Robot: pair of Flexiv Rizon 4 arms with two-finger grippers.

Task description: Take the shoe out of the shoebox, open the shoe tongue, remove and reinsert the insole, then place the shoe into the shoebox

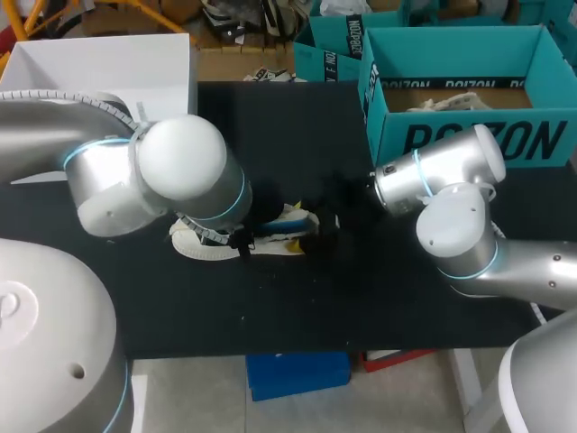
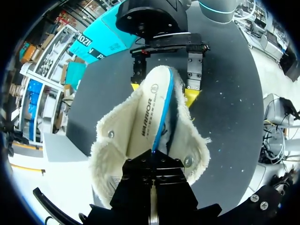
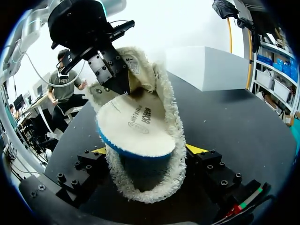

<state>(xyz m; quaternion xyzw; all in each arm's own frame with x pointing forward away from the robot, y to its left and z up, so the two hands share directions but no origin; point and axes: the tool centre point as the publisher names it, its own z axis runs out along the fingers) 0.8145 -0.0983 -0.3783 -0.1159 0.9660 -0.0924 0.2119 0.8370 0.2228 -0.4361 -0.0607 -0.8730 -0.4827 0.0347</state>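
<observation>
A cream fleece-lined shoe lies at the middle of the black table. My right gripper holds its heel end, with a yellow fingertip pressed against each side of the shoe. From the toe side, my left gripper is shut on the blue-edged insole. The insole is tilted up out of the shoe. In the head view my left arm hides part of the toe.
An open teal shoebox stands at the back right of the table, with a second teal box behind it. A white box sits at the back left. Bare black tabletop lies in front of the shoe.
</observation>
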